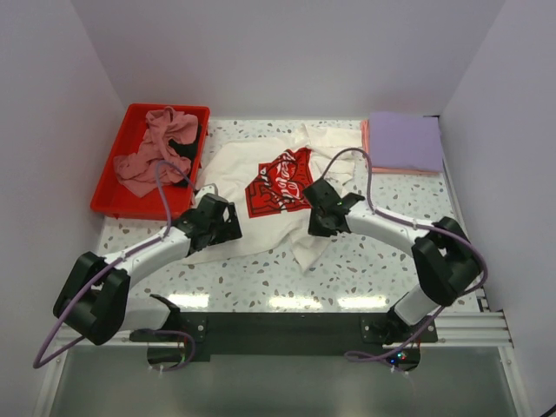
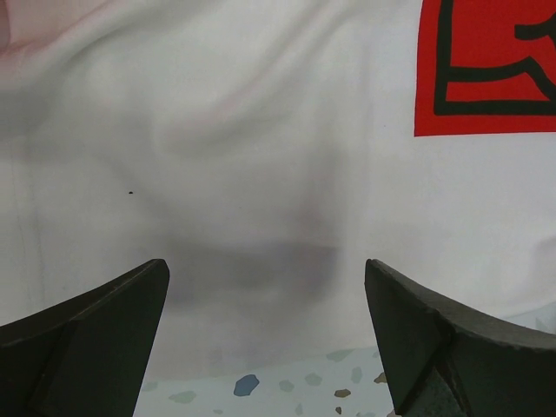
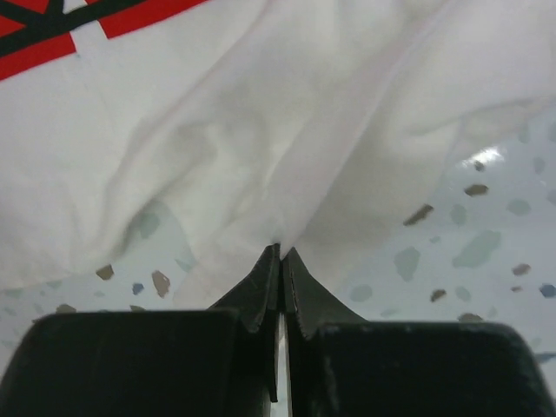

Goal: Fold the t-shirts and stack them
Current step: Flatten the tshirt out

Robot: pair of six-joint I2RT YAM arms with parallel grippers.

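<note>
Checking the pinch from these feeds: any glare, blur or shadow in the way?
Top external: even light, glare strips on the table near its front edge. Left wrist: soft grey shadow on the white t-shirt. Right wrist: cloth blurred at the right hand, one small table glint.

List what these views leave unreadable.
- Top view: black cloth in the red tray, mostly buried under the pink t-shirt.
- Top view: layers beneath the lavender t-shirt; only a salmon edge shows.
- Right wrist view: how much white t-shirt the right gripper pinches, hidden inside its grip.
- Left wrist view: red print cut by the frame edge.
</note>
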